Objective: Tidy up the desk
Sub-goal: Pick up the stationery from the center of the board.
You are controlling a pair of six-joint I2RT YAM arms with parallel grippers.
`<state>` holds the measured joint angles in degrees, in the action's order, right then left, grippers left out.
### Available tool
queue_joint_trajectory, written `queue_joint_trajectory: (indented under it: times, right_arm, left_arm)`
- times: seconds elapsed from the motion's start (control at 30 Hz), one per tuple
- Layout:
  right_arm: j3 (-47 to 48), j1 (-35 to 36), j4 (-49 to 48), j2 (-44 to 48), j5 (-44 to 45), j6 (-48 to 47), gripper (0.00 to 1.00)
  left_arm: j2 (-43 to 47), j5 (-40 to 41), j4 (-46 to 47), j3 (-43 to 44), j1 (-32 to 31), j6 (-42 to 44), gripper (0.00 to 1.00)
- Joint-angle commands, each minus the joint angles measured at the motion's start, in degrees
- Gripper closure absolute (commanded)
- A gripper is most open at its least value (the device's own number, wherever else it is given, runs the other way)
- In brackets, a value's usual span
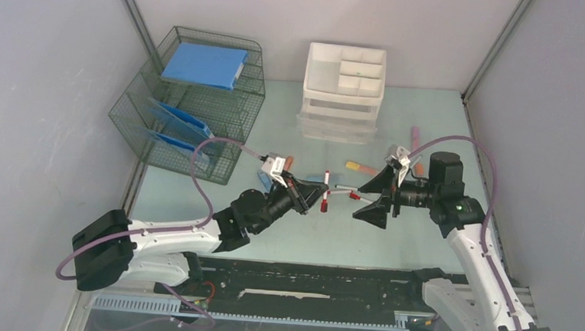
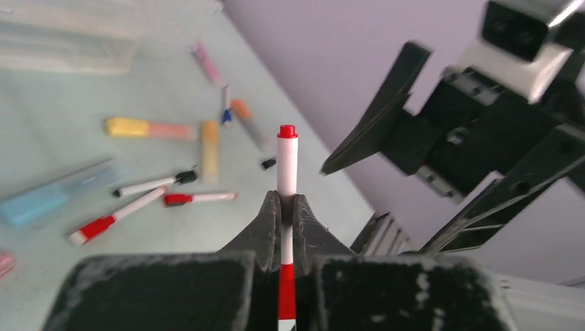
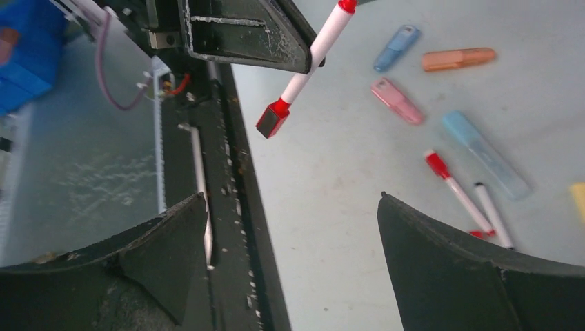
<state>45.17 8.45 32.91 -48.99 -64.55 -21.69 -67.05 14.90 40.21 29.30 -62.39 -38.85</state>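
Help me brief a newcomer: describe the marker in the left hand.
Over the pale green desk, find the left hand near the middle. Shut in it is a white marker with red ends, held clear of the surface while the other markers lie flat.

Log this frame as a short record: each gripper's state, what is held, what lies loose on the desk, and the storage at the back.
left gripper: shut on red-and-white marker, held above the desk
right gripper: open, empty, facing the held marker
loose on desk: black-capped marker, yellow highlighter, other pens scattered
back centre: white drawer unit
back left: wire tray rack, blue folder on top
sorting: pens not yet put away
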Motion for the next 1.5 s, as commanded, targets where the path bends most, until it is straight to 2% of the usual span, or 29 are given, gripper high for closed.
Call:
queue_joint_trajectory:
  times: [0.0, 0.1, 0.3, 0.53, 0.73, 0.8, 1.1, 1.23, 1.27, 1.3, 1.4, 1.47]
  right_arm:
    - [-1.4, 3.3, -13.3, -0.6, -2.2, 17.2, 0.01]
    - [-2.3, 5.1, -18.7, 0.0, -0.2, 23.4, 0.01]
    - [-2.5, 7.2, -23.7, 1.4, 4.4, 30.8, 0.04]
    - [-2.5, 9.6, -23.0, 0.7, 6.8, 30.8, 0.10]
    - [-2.4, 11.0, -23.3, -0.9, 7.3, 30.8, 0.23]
    - [-2.2, 11.2, -23.3, -1.8, 7.5, 30.3, 0.29]
    - [1.1, 13.4, -19.4, -5.5, 8.6, 26.6, 0.67]
    - [3.2, 13.1, -17.3, -7.2, 8.3, 24.7, 0.93]
    - [3.7, 13.0, -16.6, -7.6, 8.2, 23.9, 0.97]
    - [4.2, 13.0, -15.6, -8.0, 8.1, 22.7, 1.00]
    - [7.2, 12.8, -9.2, -9.3, 8.4, 14.5, 1.00]
    - [9.8, 12.6, -3.7, -10.2, 10.8, 6.7, 1.00]
  left_arm:
    - [-0.9, 1.8, 19.5, -1.5, -0.6, -4.2, 1.00]
    - [-2.5, 3.5, 22.4, -0.4, -2.1, -3.4, 1.00]
    - [-5.9, 9.6, 25.4, 1.9, -6.9, -1.4, 1.00]
    - [-11.2, 14.5, 32.1, 2.5, -9.1, -1.7, 1.00]
    - [-13.7, 15.0, 35.8, 3.1, -9.2, -1.8, 1.00]
    - [-13.8, 15.0, 36.0, 3.2, -9.2, -1.8, 1.00]
    - [-16.1, 14.4, 37.3, 3.2, -9.2, -3.3, 1.00]
    - [-16.5, 13.9, 37.8, 3.6, -9.2, -2.8, 0.99]
    - [-16.2, 13.8, 37.8, 3.6, -9.2, -2.4, 0.93]
    - [-15.9, 13.6, 37.8, 3.5, -9.2, -1.9, 0.83]
    - [-13.9, 13.2, 37.4, 2.5, -9.0, 0.3, 0.49]
    - [-11.3, 12.9, 35.5, 1.3, -8.5, 1.4, 0.34]
